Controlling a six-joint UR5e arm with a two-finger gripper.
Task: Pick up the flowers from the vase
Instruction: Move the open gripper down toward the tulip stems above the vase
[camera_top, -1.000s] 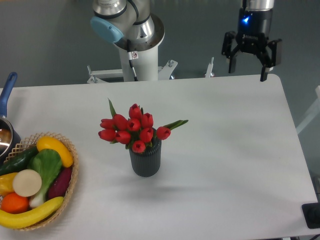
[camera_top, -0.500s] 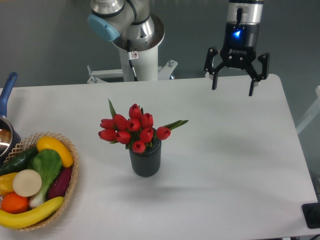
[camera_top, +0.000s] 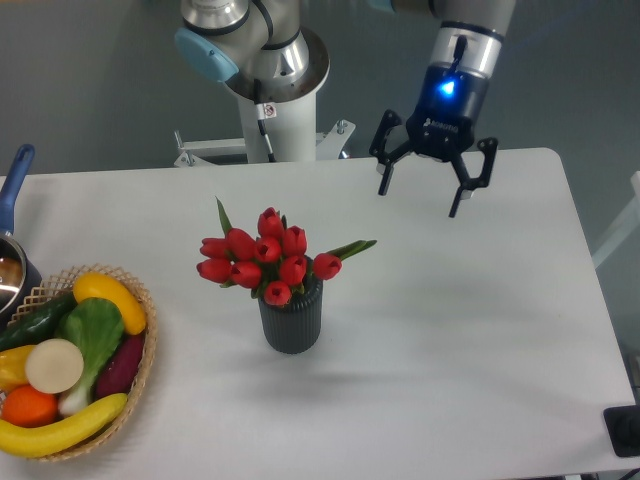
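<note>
Near the table's (camera_top: 480, 330) middle, I see the flowers (camera_top: 266, 255) standing in the vase (camera_top: 291, 320). My gripper (camera_top: 419, 201) hangs over the far edge, fingers spread wide, holding nothing.

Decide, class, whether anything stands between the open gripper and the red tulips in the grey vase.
Nothing visible does. The gripper hangs open, up and to the right of the flowers, with only bare table between them. The vase sits below the blooms, and the basket is off at the far left.
</note>
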